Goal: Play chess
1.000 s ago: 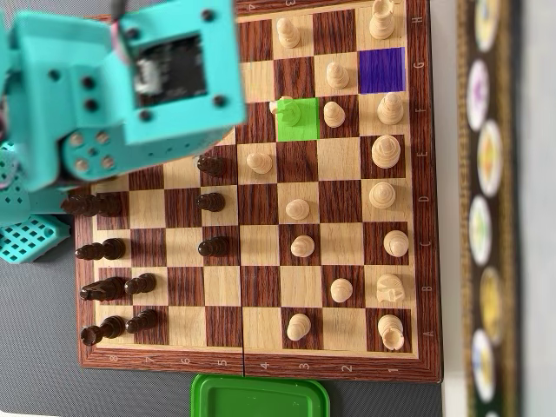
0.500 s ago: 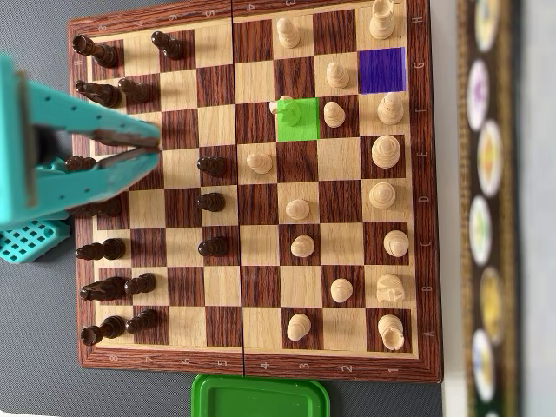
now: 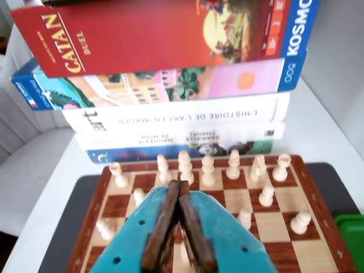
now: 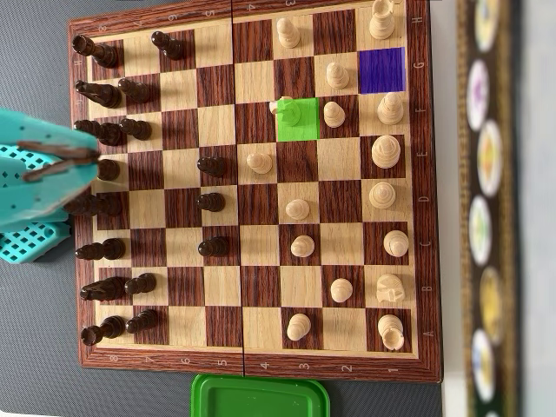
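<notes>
A wooden chessboard [image 4: 261, 26] lies flat, with dark pieces [image 4: 211, 202] on its left half and light pieces [image 4: 298, 208] on its right half in the overhead view. One square is marked green [image 4: 302, 122], and a light piece [image 4: 281, 108] stands on its left edge. An empty square is marked purple [image 4: 381, 69]. My teal gripper [image 4: 92, 157] hovers over the dark back rows at the board's left side. Its brown pads are pressed together and hold nothing. In the wrist view the gripper [image 3: 179, 186] points across the board [image 3: 284, 224] toward the light pieces [image 3: 209, 170].
A stack of books and game boxes [image 3: 170, 74] stands just beyond the light side of the board; it also shows in the overhead view [image 4: 486, 208]. A green container [image 4: 261, 398] sits against the board's near edge, and a teal gridded part [image 4: 35, 241] lies left of the board.
</notes>
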You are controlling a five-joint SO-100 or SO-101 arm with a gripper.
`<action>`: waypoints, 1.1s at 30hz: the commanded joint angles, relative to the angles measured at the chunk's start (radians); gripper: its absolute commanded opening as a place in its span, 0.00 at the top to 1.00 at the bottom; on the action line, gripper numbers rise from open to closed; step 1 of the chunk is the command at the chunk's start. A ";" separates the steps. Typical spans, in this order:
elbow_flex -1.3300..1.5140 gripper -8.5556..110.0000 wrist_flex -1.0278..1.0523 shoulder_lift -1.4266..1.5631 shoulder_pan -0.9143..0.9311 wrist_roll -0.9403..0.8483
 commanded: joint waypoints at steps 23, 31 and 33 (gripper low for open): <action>0.399 0.91 -1.327 0.178 0.000 -0.114; 0.463 0.91 -1.675 0.178 0.000 -0.115; 0.476 0.91 -1.740 0.178 0.000 -0.115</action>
